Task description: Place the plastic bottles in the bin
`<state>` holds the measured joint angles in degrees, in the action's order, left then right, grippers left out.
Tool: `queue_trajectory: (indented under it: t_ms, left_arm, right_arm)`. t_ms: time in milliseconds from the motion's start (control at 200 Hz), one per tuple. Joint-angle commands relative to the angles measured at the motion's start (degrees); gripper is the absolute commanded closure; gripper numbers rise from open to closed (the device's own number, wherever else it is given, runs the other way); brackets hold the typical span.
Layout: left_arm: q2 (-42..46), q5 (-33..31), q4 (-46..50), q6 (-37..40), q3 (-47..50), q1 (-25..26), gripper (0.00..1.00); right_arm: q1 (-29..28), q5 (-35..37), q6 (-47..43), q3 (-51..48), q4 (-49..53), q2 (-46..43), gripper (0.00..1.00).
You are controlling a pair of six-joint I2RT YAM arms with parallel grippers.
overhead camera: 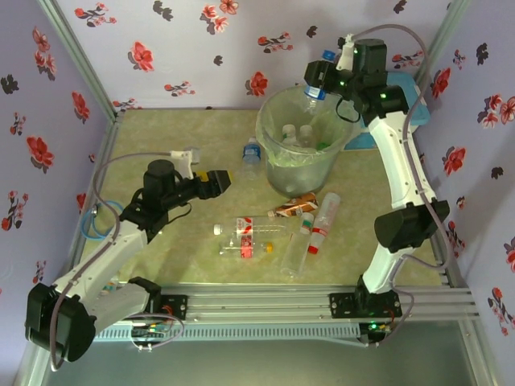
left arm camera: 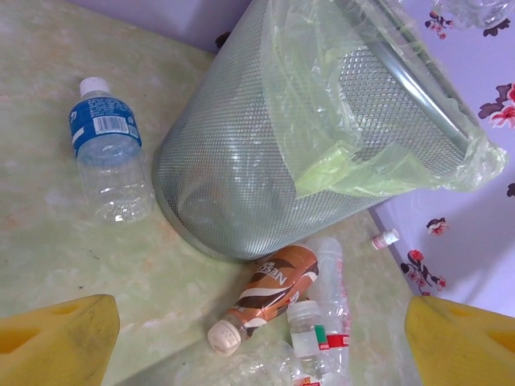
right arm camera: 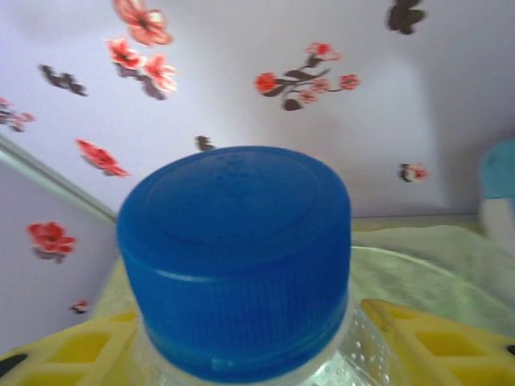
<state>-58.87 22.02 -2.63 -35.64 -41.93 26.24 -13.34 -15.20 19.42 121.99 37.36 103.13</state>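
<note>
Near edge, middle of the table (overhead camera: 161, 137): several clear bottles with red labels (overhead camera: 245, 235) lie on their sides, some touching.
- Risk: they are smooth, round and look empty and light. A finger landing off-centre would likely roll one away or drag a neighbour along.

Left side: left gripper (overhead camera: 219, 182) hovers above the table. Its yellow fingers are spread wide with nothing between them.

Toward the centre: brown bottle (left arm camera: 273, 291), glossy swirl-printed sleeve and cream cap, lies at the foot of the bin (overhead camera: 299, 173) beside a clear one.
- Risk: a reach for it could knock the bin's wall. The bin looks light and might shift or tip.

Left of the bin: blue-labelled bottle (left arm camera: 109, 157), ribbed clear body and white cap, just beside the wall.

Bin, centre-right toward the far edge:
- Round, tapering, with a fine grey-green mesh wall.
- The pale green bag (left arm camera: 378, 161) is thin and crinkled, with its lip folded loosely over the rim.
- A few bottles inside (overhead camera: 296, 135).

Far side: right gripper (overhead camera: 318, 80) is clamped on the blue-capped bottle (right arm camera: 233, 257), which has a ridged cap and a clear shoulder. The bottle is upright and seems to be over the bin's far-right rim rather than the middle.
- Risk: let go there, it may strike the rim or snag the bag lip, then bounce out toward the far right corner.
</note>
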Motion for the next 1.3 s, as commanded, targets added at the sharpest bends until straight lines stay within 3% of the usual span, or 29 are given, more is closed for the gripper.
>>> queue_trajectory:
  t_ms: [0,340,605,910,1090,1295]
  left_arm:
    - [1.4,-1.9,2.6,1.9,0.6,-0.4,0.09]
    - [-0.9,-4.5,7.1,2.0,-1.0,-0.2,0.10]
    - [-3.7,-4.8,6.8,1.6,-2.0,0.0,0.10]
    - [-3.6,-5.4,9.3,3.2,-3.0,0.1,0.10]
    - [-3.8,-5.4,9.1,2.8,-3.0,0.1,0.10]
    - [-3.9,-5.4,8.9,2.7,-2.6,0.1,0.10]
  right_arm:
    - [0.0,4.5,-5.1,-1.0,6.9,2.4,0.53]
    - [-0.3,3.2,-4.9,-13.4,5.4,1.8,0.50]
    - [-0.9,4.3,-5.1,-19.1,5.2,-1.3,0.38]
    - [-0.8,5.9,-5.9,-19.2,7.3,-3.6,0.24]
    - [-1.7,6.5,-6.4,-18.8,8.9,-4.0,0.28]
    - [-2.1,7.6,-7.2,-21.2,9.5,-3.1,0.41]
